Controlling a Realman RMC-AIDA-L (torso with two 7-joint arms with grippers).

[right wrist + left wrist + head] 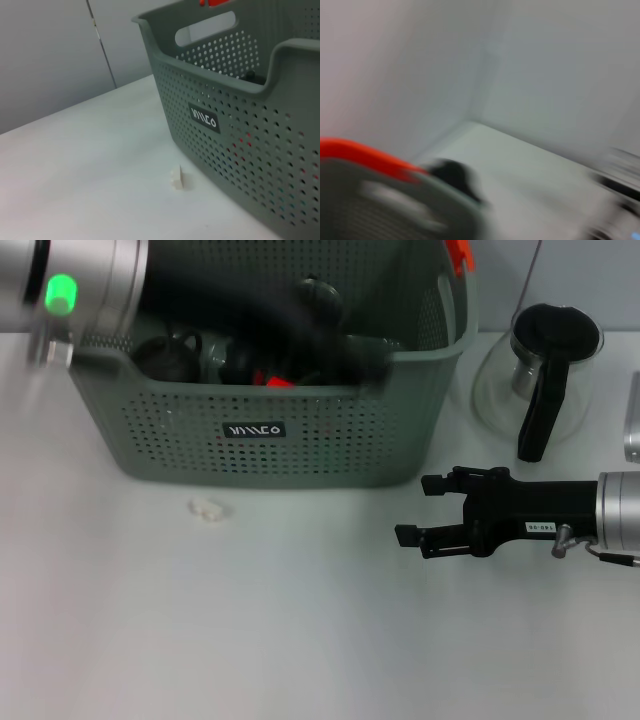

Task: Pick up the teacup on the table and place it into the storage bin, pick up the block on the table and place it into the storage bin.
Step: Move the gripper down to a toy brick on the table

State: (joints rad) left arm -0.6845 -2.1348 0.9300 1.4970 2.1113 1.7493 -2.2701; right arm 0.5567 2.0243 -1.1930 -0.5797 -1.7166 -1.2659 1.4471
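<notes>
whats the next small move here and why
Probably the left arm moves away from over the storage bin, where it moves above the dark items inside. The small white block lies on the table just in front of the bin, untouched. The right gripper hovers open further along the bin front, fingers pointing at the block, but it likely stays put while the left gripper goes to the block.

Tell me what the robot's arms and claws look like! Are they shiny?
Partly! The right arm has a shiny silver tube, then a black boxy part with a small white label. Its right gripper is black with two flat fingers. The left arm is a fat silver tube too, with a glowing green light, and turns black farther along. The left gripper can't be made out.
</notes>
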